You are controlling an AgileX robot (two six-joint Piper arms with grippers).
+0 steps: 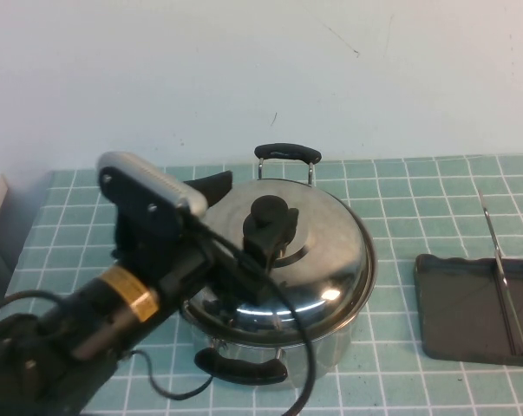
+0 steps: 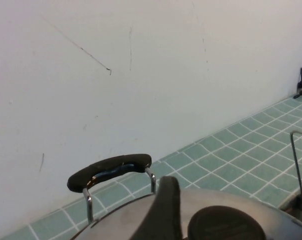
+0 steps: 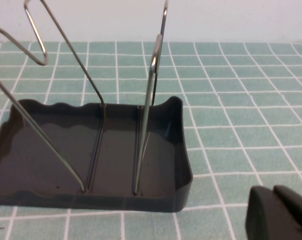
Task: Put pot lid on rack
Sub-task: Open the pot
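The shiny domed pot lid (image 1: 322, 260) with its black knob (image 1: 271, 217) rests on the steel pot (image 1: 322, 360) at the table's middle. My left gripper (image 1: 244, 227) is over the lid with its jaws open, one on each side of the knob. In the left wrist view one finger (image 2: 163, 210) stands right beside the knob (image 2: 226, 226); the other finger is out of frame. The dark grey rack (image 1: 469, 303) with its upright wire divider (image 1: 500, 264) sits to the right of the pot. It also shows in the right wrist view (image 3: 90, 165). My right gripper (image 3: 273, 192) is shut, low over the tiles beside the rack.
The pot has two black handles, one at the back (image 1: 287, 153) and one at the front (image 1: 242, 368). A white wall runs behind the green tiled table (image 1: 400, 186). The left arm's cable (image 1: 287, 347) hangs across the pot's front.
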